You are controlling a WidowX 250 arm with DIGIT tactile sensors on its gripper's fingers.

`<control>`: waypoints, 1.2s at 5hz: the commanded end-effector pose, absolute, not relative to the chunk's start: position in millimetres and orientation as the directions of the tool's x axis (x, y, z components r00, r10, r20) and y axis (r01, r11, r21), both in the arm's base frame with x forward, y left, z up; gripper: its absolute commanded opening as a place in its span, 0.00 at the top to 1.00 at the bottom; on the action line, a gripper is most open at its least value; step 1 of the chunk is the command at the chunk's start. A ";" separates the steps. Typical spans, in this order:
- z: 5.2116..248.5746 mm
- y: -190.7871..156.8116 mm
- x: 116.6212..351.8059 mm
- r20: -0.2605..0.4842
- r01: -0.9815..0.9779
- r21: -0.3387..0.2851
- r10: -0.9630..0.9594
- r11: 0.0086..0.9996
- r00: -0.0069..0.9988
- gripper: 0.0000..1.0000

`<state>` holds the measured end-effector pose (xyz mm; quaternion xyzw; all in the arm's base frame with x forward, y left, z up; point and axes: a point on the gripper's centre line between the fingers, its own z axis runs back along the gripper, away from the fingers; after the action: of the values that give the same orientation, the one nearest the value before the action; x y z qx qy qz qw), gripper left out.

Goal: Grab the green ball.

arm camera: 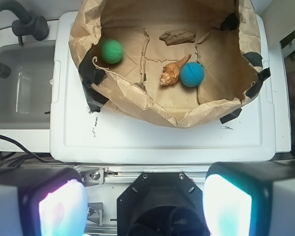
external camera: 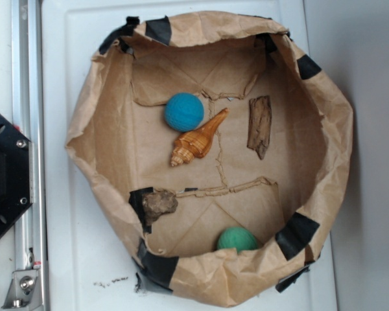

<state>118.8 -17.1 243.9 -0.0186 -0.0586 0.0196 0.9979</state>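
Contents, all placed rel. to the paper basket:

1. Paper basket (external camera: 334,123) – brown crumpled paper, walls rolled up, patched w/ black tape at several spots on the rim. Sits on the white counter (external camera: 71,39). Also seen in wrist view (arm camera: 137,101).
2. Green ball (external camera: 237,239) – small, fuzzy, emerald. Inside the basket, on its floor, tucked against the wall; in ext. view at the lower rim, partly hidden by the folded edge. In wrist view (arm camera: 111,51) it lies at the basket's left side, next to a black tape patch. Nothing touches it.
3. Blue ball (external camera: 184,111) – fuzzy, teal-blue, a bit larger than the green one. Inside the basket, on the side across from the green ball, well apart from it. Wrist view (arm camera: 192,74).
4. Shell (external camera: 198,138) – orange-tan spiral, long pointed tip. Basket centre, touching or just beside the blue ball. Wrist view (arm camera: 174,71).
5. Bark piece (external camera: 260,126) – flat brown strip, on the basket floor near the shell, apart from it.
6. Rock (external camera: 159,203) – small brown lump, on the basket floor by a tape patch.
7. Gripper (arm camera: 145,206) – wrist view only, outside the basket, back over the counter edge, well apart from the green ball. Fingers (arm camera: 56,204) spread wide, holding nothing.
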 end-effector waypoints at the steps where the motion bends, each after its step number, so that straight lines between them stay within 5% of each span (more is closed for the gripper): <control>1: 243.9 -17.1 118.8 0.116 -0.037 -0.039 0.041 0.999 0.992 0.00; 2: 252.5 -17.2 107.0 0.127 -0.035 -0.069 0.043 0.997 0.991 0.00; 4: 259.6 -24.3 106.2 0.140 -0.038 0.007 0.036 0.999 0.989 0.00; 6: 254.7 -4.6 103.9 0.130 -0.086 -0.048 0.091 0.995 0.987 0.00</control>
<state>102.4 -5.4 252.1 -0.0197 -0.0628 0.0404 0.9970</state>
